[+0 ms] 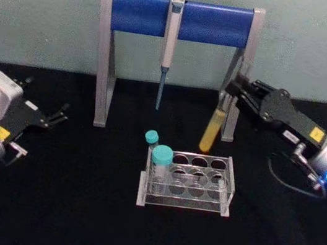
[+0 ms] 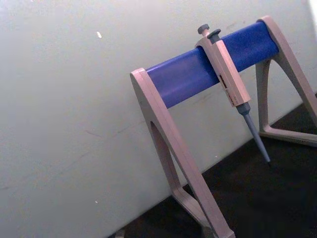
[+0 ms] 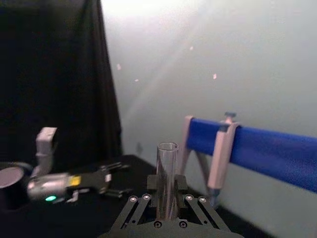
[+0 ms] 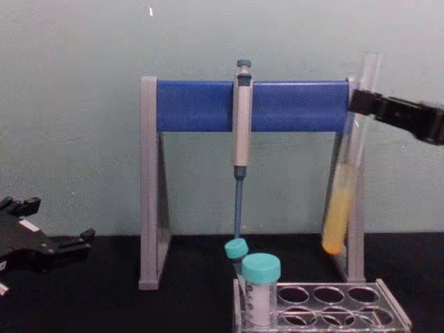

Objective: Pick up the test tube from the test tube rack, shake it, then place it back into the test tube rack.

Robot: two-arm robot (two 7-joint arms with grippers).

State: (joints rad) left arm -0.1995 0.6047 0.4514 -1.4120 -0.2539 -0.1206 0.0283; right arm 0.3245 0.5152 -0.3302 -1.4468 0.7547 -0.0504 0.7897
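The test tube point(image 1: 213, 126), long, slim, clear and uncapped, with yellow liquid filling its lower third, is hanging tilted in the air just behind the test tube rack point(image 1: 184, 203), the right gripper point(image 1: 228, 90) clamping it near its open top. The low clear rack is sitting on the black surface point(image 1: 86, 210).

The tube point(image 4: 350, 173) is held tilted, clear of the rack point(image 4: 326, 295), by the right gripper point(image 4: 359, 104) near its top. The left gripper point(image 4: 76, 243) is seen low at the left.

Test tube rack point(image 1: 188, 180) front centre on worktop point(image 1: 73, 214). Capped tubes point(image 1: 161, 157) in rack's left holes. Pipette stand point(image 1: 108, 57) behind rack; pipette point(image 1: 170, 42) hangs from its bar. Test tube point(image 1: 211, 130) tilted above rack's back right, in right gripper point(image 1: 230, 88) jaws. Left gripper point(image 1: 59, 115) far left, well apart.
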